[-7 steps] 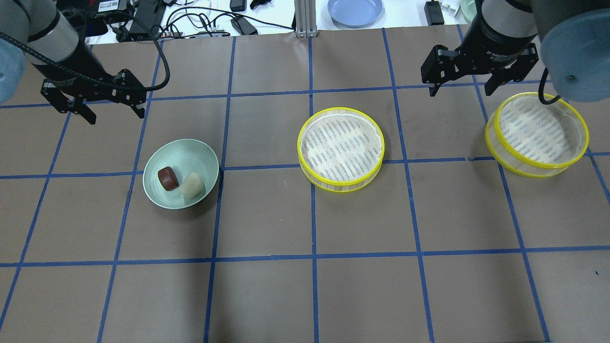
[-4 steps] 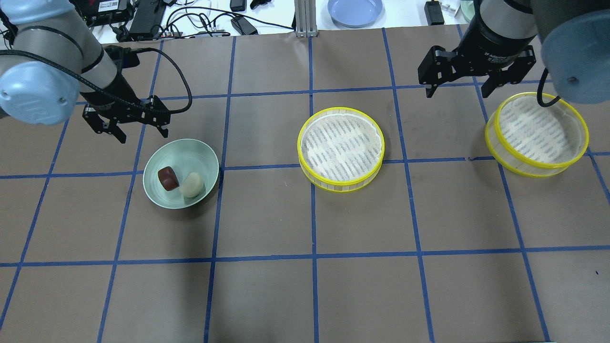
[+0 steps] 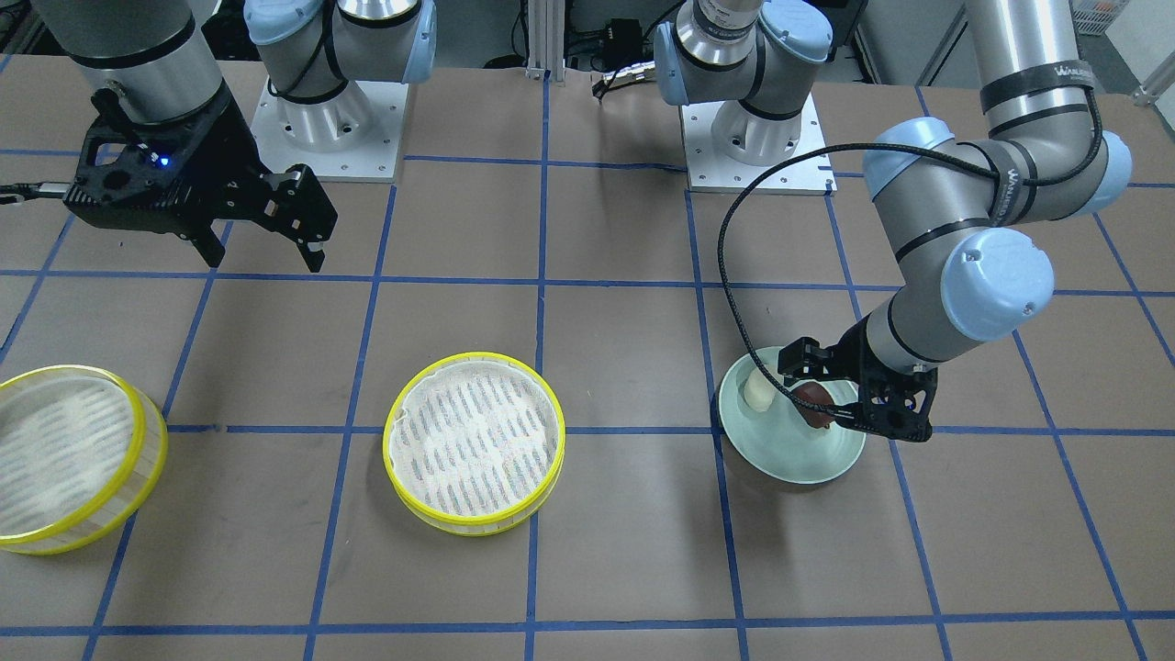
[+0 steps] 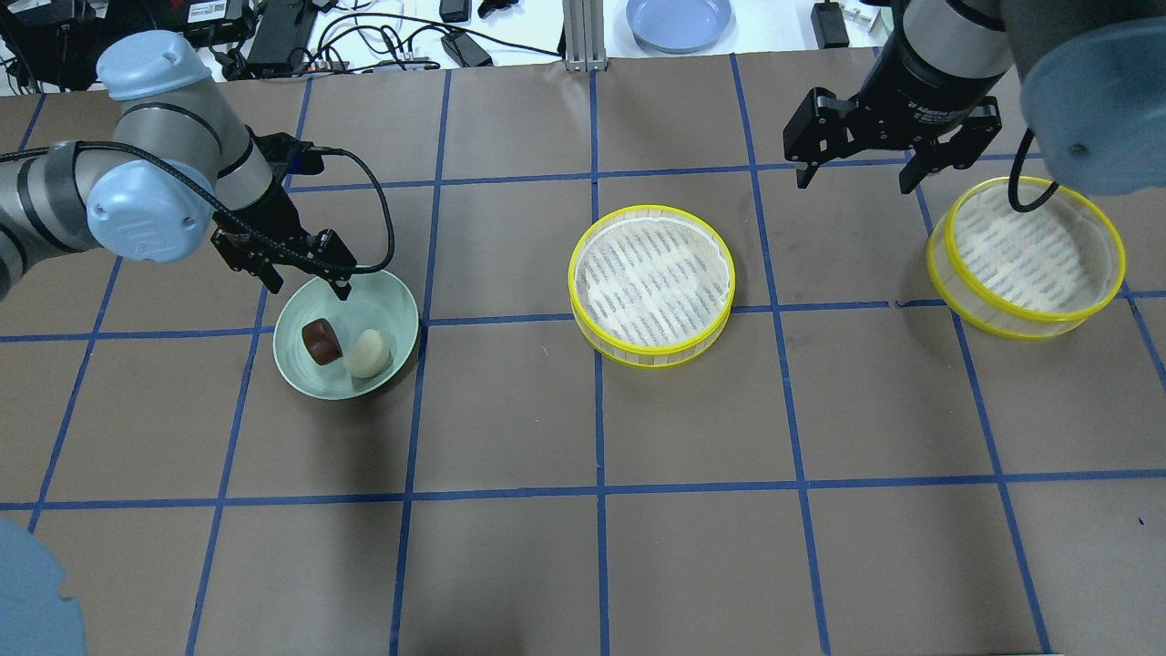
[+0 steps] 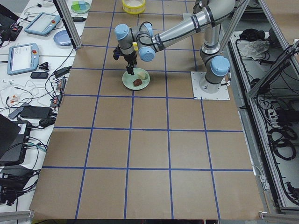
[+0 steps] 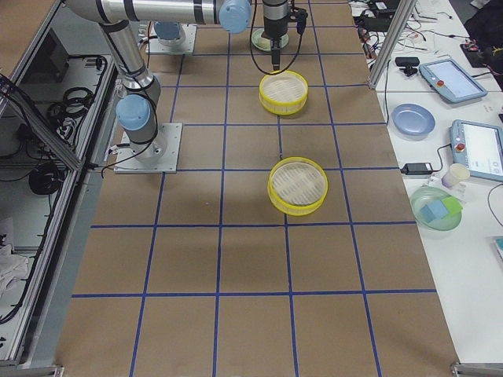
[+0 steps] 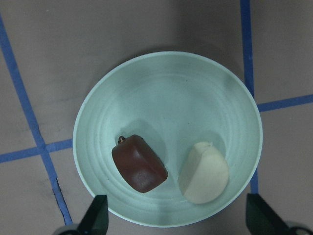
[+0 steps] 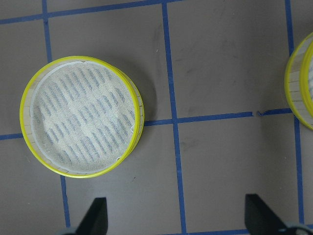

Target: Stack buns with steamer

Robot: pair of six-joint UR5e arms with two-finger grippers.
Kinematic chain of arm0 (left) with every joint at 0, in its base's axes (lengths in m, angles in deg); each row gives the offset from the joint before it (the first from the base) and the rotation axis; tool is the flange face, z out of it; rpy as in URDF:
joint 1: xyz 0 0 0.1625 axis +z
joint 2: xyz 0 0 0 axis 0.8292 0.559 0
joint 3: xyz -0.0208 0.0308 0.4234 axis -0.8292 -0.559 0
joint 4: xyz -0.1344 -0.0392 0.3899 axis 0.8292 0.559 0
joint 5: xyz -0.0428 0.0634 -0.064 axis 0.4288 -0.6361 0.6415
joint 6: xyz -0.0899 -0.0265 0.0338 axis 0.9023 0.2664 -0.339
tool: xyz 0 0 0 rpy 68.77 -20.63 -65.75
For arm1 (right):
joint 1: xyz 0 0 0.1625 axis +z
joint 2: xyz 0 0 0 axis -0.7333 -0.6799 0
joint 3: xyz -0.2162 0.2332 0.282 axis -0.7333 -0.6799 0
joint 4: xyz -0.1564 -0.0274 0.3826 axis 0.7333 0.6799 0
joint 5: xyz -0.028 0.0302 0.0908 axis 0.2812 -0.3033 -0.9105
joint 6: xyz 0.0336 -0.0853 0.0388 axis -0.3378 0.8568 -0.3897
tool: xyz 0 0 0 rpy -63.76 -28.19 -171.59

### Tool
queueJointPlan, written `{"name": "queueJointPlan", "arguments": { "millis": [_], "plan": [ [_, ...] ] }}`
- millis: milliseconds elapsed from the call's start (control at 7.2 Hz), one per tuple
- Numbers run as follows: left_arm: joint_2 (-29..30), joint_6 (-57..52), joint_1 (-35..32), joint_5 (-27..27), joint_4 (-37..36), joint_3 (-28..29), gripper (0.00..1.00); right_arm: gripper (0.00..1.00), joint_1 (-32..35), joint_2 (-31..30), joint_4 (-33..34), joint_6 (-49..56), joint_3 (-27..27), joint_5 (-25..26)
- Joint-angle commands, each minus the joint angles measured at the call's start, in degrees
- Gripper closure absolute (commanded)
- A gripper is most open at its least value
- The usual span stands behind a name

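Gripper of left arm (image 4: 310, 284) hangs wide open, empty, over pale green round plate (image 4: 387, 296); you'll reach dark reddish-brown rounded bun (image 4: 322, 342) first, off-white rounded bun (image 4: 366, 353) just beside it.

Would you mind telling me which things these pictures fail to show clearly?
- Front-facing view: the left gripper covers part of the brown bun.
- Right wrist view: the right edge cuts off most of the outer steamer tray.
- Exterior right view: the white bun and the brown one are too small, behind the right arm.
- Left wrist view: the bottom edge cuts off all but the fingertips.
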Motion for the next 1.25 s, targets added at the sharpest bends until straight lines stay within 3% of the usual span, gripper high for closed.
{"name": "queueJointPlan", "arguments": {
  "millis": [0, 417, 1111],
  "plan": [
    [2.24, -6.01, -0.74, 0.30, -2.40, -0.30, 0.05, 0.00, 0.00, 0.16, 0.27, 0.12, 0.00, -0.05],
    [3.74, -5.66, -1.45, 0.66, -2.32, -4.15, 0.00, 0.00, -0.09, 0.69, 0.36, 0.65, 0.00, 0.30],
    [3.83, -5.57, -3.11, 0.83, -2.49, -3.47, 0.02, 0.00, -3.40, 0.95, 0.79, 1.96, -0.17, 1.80]
  ]
}}
